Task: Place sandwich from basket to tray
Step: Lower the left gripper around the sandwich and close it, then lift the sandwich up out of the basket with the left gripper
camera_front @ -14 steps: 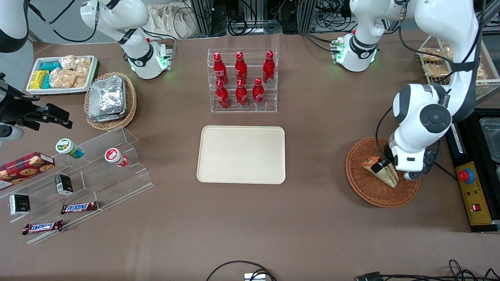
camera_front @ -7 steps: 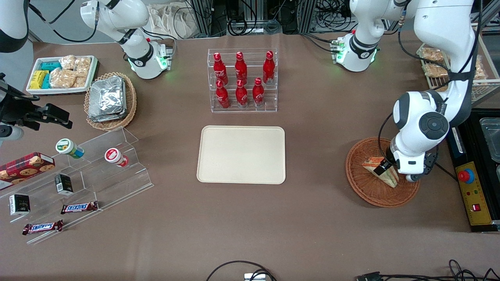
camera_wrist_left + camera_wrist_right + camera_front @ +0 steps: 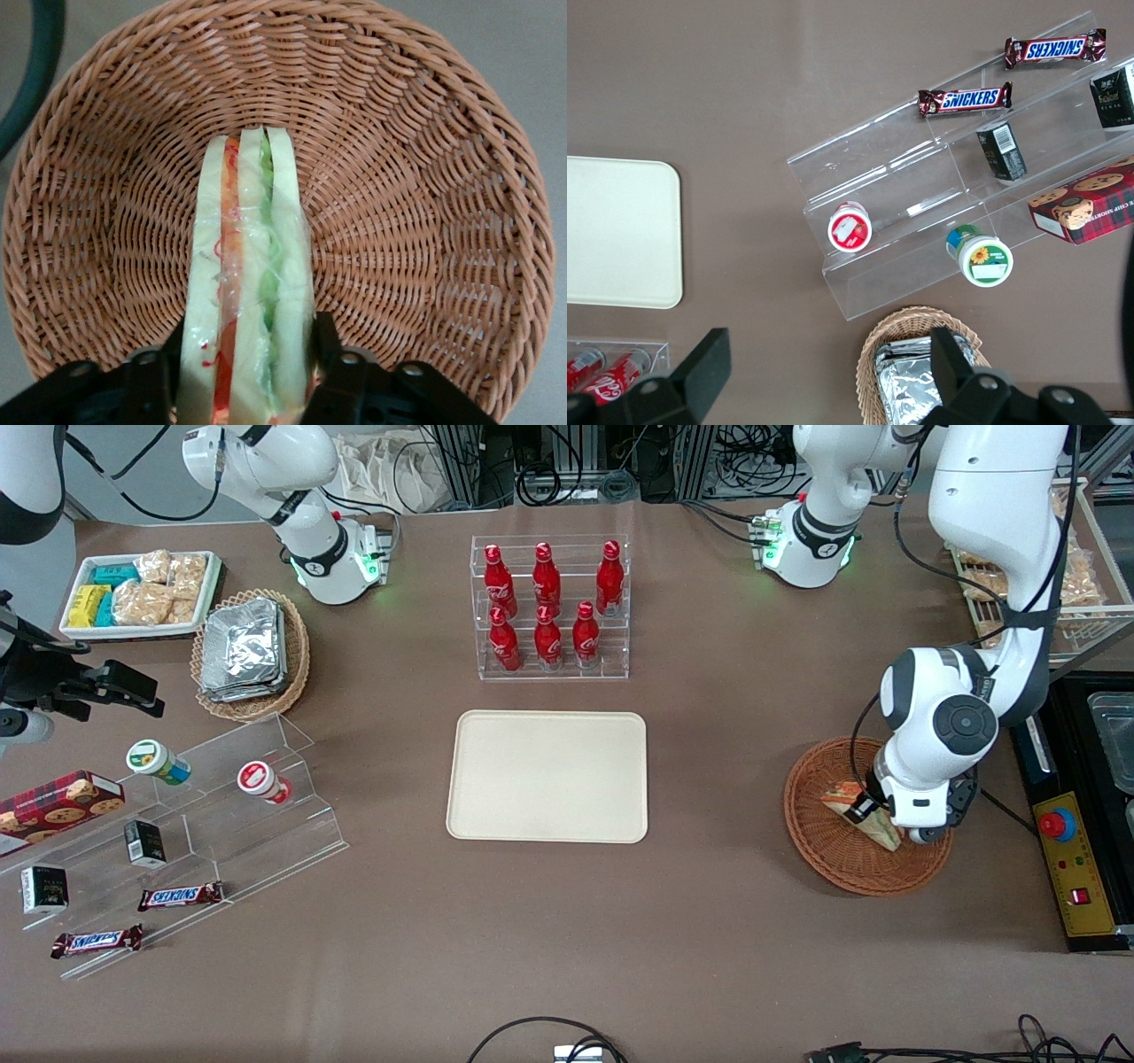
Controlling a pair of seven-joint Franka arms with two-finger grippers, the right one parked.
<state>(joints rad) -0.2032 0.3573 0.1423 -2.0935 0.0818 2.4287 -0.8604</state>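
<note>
- Wrist view of the working arm: the sandwich [image 3: 246, 283] is seen standing on edge in the basket [image 3: 425, 177], its bread slices and filling layers running away from the camera, with one finger [image 3: 149, 390] of the gripper [image 3: 244, 390] at each outer bread face.
- The fingers are set astride the wedge and appear to touch the wrap on both sides; whether they are already pressed firmly cannot be told, so the grasp is judged to be at the closing stage.
- Front view: the gripper [image 3: 873, 815] is lowered into the basket [image 3: 833, 859], over the sandwich [image 3: 873, 825], which lies toward the basket's middle, well inside the rim.
- The tray [image 3: 547, 776] lies well apart from the basket, toward the parked arm's end of the table, and nothing is seen on it.
- For the step in hand, pressure is best applied across the flat bread faces, as now aligned, so that the layers are squeezed together rather than sheared.
- A gentle squeeze is advised: the bread is likely soft and the clear wrap slippery, so too much force would crush it and too little would let it slide.
- A straight lift clear of the basket rim is judged wise before any sideways travel toward the tray.
</note>
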